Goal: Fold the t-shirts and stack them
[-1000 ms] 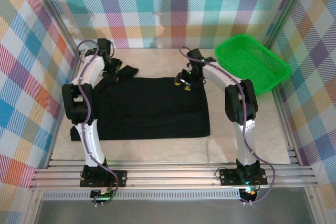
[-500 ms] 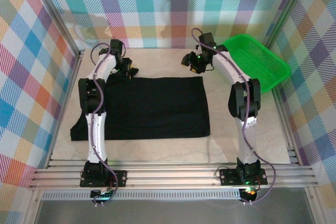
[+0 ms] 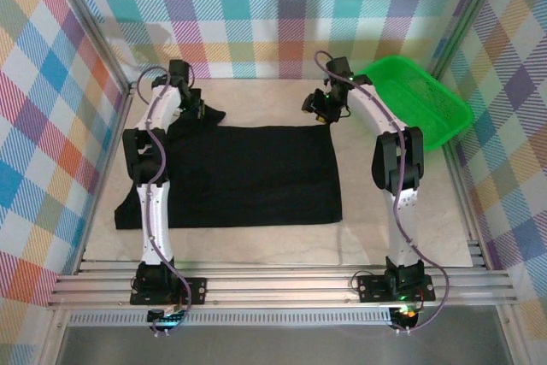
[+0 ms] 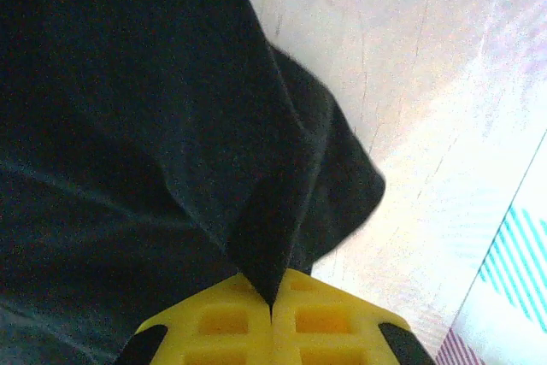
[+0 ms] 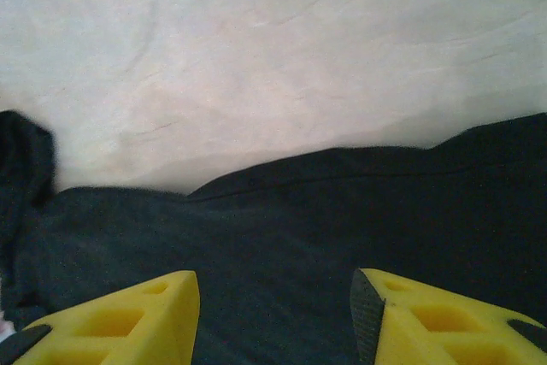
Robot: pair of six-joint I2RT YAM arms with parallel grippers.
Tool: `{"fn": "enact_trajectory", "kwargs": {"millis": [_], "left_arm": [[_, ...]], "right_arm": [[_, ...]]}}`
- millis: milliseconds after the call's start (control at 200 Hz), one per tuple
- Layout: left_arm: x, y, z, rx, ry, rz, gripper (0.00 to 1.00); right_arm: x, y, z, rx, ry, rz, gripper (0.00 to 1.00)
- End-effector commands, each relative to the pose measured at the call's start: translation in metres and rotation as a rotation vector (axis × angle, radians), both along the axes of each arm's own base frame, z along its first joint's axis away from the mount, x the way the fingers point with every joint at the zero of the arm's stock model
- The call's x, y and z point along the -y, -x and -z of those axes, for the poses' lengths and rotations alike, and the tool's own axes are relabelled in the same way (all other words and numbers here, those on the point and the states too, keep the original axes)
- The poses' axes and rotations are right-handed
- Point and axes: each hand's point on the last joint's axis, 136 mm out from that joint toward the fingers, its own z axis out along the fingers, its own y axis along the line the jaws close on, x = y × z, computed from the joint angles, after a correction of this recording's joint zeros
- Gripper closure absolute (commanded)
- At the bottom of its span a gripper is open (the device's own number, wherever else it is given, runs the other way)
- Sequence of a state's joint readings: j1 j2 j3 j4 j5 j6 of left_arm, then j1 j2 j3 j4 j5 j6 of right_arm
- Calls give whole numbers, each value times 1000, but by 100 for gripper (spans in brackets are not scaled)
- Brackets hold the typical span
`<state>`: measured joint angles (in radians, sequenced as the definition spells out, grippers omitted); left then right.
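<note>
The black t-shirt [image 3: 248, 173] lies spread flat across the middle of the table [image 3: 256, 96], with a sleeve bunched at its far left corner. My left gripper [image 3: 199, 109] sits at that corner, shut on a fold of the black cloth [image 4: 128, 126], which is pinched between the yellow fingers [image 4: 333, 318]. My right gripper [image 3: 318, 107] hovers at the shirt's far right corner. In the right wrist view it [image 5: 273, 297] is open over the shirt's edge [image 5: 342, 220], with nothing between its fingers.
A green mesh basket [image 3: 444, 96] stands empty at the back right, close to my right arm. Plaid walls close in the table at the back and sides. Bare tabletop [image 5: 256, 40] runs between the shirt's far edge and the back wall.
The right gripper has risen toward the back. The left gripper has come down at the far left corner and closed on a fold of the cloth there.
</note>
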<state>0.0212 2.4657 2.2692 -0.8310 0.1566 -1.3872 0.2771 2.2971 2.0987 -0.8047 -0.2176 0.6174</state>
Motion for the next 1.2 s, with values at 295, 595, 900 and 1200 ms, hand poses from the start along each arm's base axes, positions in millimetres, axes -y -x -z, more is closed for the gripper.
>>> {"fn": "enact_trajectory", "kwargs": {"millis": [295, 595, 900, 1200], "left_arm": [[-57, -38, -69, 280, 34, 52, 100], [-65, -49, -73, 327, 58, 114, 100], [-52, -45, -68, 314, 84, 188, 100], [-41, -30, -57, 243, 70, 243, 100]], "right_arm": [[54, -26, 40, -49, 291, 203, 49], [56, -26, 59, -88, 327, 201, 54], [45, -16, 76, -138, 297, 177, 54], [42, -3, 101, -219, 295, 163, 63]]}}
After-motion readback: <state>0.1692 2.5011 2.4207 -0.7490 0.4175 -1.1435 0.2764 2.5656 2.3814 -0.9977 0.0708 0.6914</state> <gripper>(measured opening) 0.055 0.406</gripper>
